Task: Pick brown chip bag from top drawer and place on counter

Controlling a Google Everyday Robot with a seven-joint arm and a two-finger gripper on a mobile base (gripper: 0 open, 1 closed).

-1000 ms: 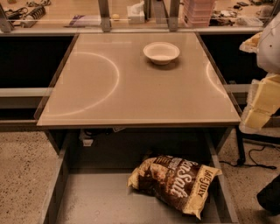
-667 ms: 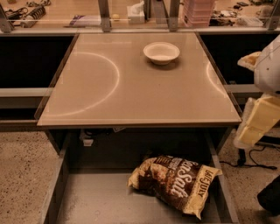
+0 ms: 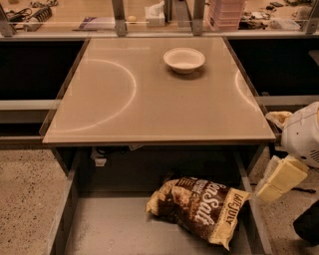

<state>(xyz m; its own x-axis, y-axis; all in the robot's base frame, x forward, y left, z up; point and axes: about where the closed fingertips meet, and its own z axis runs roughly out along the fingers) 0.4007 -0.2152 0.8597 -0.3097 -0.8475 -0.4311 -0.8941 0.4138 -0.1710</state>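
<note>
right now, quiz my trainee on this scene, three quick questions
1. True or false: the brown chip bag lies on the counter.
2. What stands on the counter? A) white bowl B) mug C) plate
3. Where is the gripper?
Key: 1 false, it lies in the top drawer. 2 A. 3 at the view's right, beside the drawer's right rail, not holding the bag.

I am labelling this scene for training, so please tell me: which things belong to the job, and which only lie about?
Belong to the job:
- brown chip bag, lying in the top drawer
- counter
- gripper, at the right edge beside the drawer

Only lying about:
- white bowl on the counter
- cluttered wooden bench behind
</note>
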